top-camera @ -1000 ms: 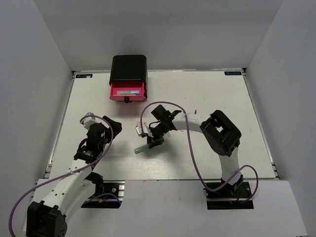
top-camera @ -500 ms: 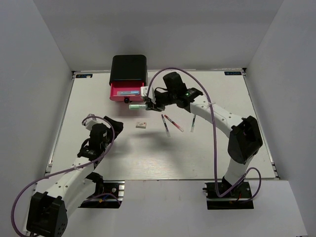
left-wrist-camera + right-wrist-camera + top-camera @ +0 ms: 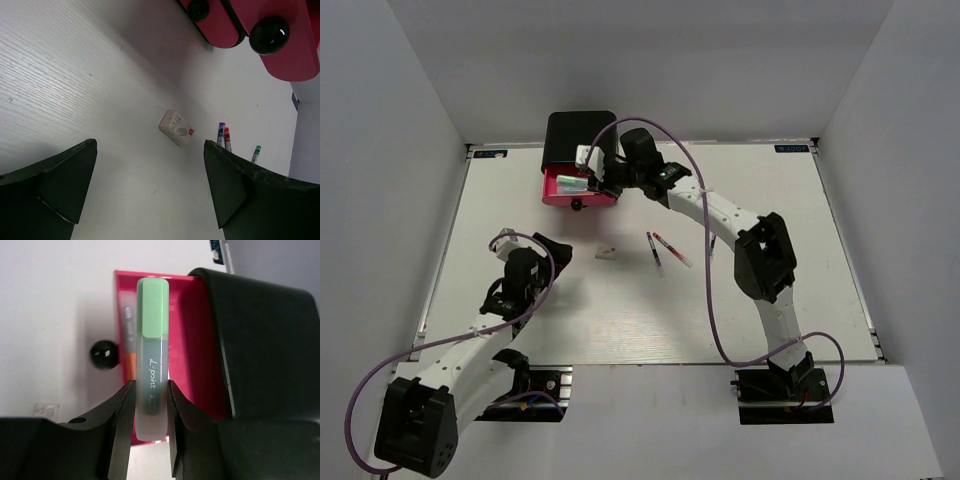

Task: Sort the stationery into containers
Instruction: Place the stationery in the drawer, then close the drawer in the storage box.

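R gripper (image 3: 150,390) is clamped on the green marker (image 3: 151,340), over the open pink drawer (image 3: 190,340) of the black box (image 3: 570,130), upper left in top view. L gripper (image 3: 150,185) is spread wide, gripping nothing, lower left. White eraser (image 3: 176,134) & pens (image 3: 223,136) lie mid-table.

White wood-grain table (image 3: 640,310) between plain grey walls (image 3: 380,150), evenly lit

This is a robotics lab cell: grey walls (image 3: 390,150) box in a white table (image 3: 800,300) carrying 2 cabled robot arms (image 3: 720,212).
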{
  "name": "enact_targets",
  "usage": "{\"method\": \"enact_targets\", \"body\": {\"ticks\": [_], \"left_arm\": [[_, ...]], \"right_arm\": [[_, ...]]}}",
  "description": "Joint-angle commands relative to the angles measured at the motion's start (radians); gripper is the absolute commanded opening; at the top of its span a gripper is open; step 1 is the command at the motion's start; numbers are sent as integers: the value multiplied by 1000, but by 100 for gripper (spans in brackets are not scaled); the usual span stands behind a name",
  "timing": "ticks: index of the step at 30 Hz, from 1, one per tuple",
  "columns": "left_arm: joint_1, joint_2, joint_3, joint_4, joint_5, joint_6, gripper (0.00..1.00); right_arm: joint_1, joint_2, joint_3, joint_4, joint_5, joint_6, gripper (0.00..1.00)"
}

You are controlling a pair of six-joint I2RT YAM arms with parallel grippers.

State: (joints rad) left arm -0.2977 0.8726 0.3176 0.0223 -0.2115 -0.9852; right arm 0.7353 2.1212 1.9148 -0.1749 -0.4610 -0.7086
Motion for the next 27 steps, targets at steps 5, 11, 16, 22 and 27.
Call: {"method": "enact_targets", "body": {"ticks": [5, 11, 16, 22, 27], "left_arm": [[-3, 55, 12, 65, 12, 19, 97], [-3, 173, 70, 186, 21, 66, 97], [-3, 337, 175, 238, 50, 131, 88], [6, 459, 251, 312, 60, 163, 73], [6, 516, 319, 312, 60, 213, 76]], "right_arm": [[6, 68, 112, 149, 31, 46, 13], [3, 62, 86, 161, 39, 55, 61], [-7, -1, 53, 218, 48, 86, 60], [-40, -102, -54, 242, 47, 158, 46], [-86, -248, -250, 264, 51, 140, 46]]}}
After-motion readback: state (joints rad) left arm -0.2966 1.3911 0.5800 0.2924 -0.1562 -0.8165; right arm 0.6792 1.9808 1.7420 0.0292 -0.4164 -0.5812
